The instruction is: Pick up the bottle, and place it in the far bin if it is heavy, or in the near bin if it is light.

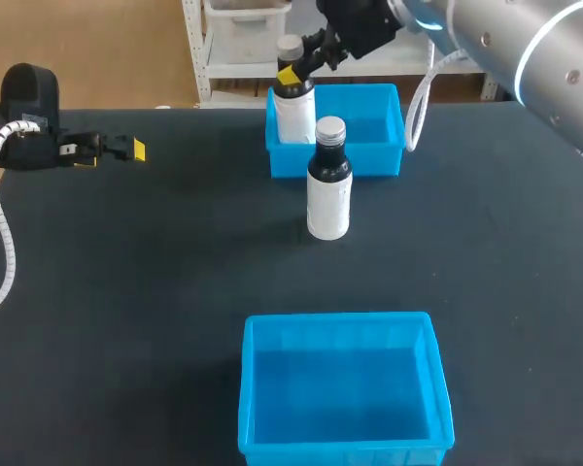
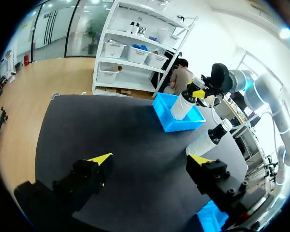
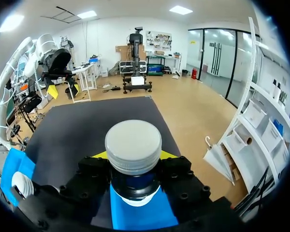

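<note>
The right tool (image 1: 293, 70) is closed on the neck of the held bottle (image 1: 293, 115), just under its grey cap. The right wrist view shows the cap filling the gap between the two yellow tips, with a finger pressed to each side. The bottle hangs nearly upright, its long axis running straight down from the tool, and its lower body sits inside the left end of the far bin (image 1: 379, 160). Whether its base touches the bin floor cannot be told. That vertical line is what the next step depends on: bottle over bin, tool above bottle, so the likely move is a short descent and a release, not any sideways travel. A second bottle (image 1: 328, 194) stands upright on the worktop (image 1: 155, 272) just in front of the far bin, apart from the tool. The near bin (image 1: 340, 447) lies well away at the front edge. The left tool (image 1: 117, 149) hovers at the left side with its fingers spread wide, holding nothing — the right arm is plainly the nearer one.
</note>
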`<state>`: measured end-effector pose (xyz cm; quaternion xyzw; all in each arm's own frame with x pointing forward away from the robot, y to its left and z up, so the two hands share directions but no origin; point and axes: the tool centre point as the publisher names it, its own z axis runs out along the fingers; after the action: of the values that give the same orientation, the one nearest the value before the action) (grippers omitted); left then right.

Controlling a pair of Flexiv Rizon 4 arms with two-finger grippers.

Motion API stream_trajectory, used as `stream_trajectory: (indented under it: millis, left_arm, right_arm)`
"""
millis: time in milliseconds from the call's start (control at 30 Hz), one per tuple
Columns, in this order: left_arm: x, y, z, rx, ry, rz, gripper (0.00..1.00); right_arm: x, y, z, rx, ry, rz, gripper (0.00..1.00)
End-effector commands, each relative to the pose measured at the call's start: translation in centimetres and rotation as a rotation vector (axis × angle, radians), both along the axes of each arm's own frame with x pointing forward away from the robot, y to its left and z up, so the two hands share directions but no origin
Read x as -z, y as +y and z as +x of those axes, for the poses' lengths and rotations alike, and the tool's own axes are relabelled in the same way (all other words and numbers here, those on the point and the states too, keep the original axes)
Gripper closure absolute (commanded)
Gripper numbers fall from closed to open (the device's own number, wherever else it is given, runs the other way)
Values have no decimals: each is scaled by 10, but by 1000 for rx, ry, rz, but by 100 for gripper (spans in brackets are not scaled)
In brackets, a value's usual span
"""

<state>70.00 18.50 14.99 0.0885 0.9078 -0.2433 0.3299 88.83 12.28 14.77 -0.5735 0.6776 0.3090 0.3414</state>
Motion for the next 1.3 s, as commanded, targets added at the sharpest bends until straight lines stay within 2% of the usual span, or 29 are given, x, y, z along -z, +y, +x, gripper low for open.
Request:
stream_trajectory:
  millis: [33,1300]
  left_arm:
    - [0,0,0,0,0,0,0]
    - [0,0,0,0,0,0,0]
  right_arm:
    - [-1,3,11,-82,61,7,100]
    - [10,3,14,-77,83,-7,100]
